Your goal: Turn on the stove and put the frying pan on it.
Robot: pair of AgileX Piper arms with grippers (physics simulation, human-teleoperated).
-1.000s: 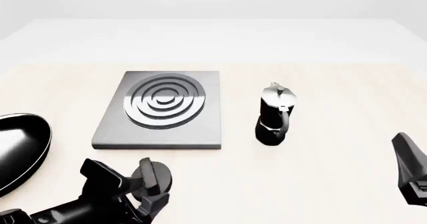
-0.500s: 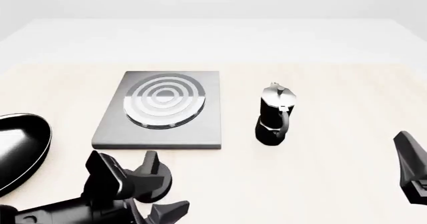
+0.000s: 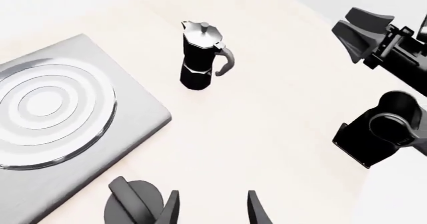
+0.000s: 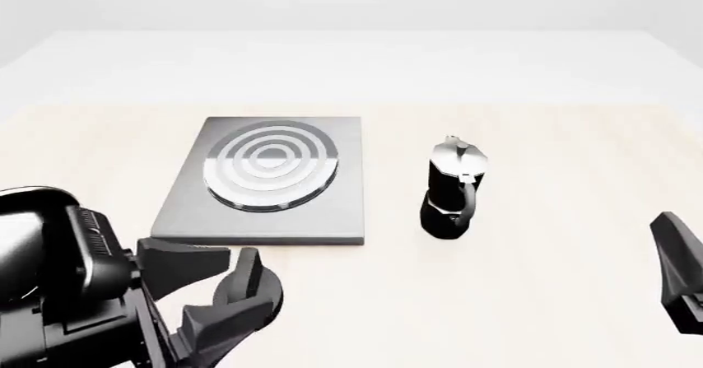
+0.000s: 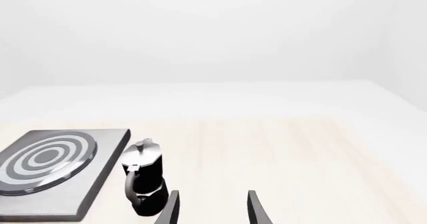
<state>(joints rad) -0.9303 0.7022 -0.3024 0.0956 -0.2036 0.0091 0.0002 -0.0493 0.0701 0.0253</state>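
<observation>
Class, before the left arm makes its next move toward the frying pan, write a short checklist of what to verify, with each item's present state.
1. Left gripper clear of the knob: not ok, one finger overlaps it.
2. Left gripper open: ok.
3. Burner rings free of objects: ok.
4. Frying pan visible for a grasp: not ok, mostly hidden behind the left arm.
5. Moka pot apart from the stove: ok.
6. Stove on: cannot tell.

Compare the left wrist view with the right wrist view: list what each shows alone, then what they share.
Only the left wrist view shows the knob, lying beside the left gripper rather than between its open fingers, plus the right arm crossing the far side. Only the right wrist view shows the right gripper up close, its fingers open over bare table. Both show the stove with its burner rings and the moka pot standing beside it. Neither shows the frying pan.
</observation>
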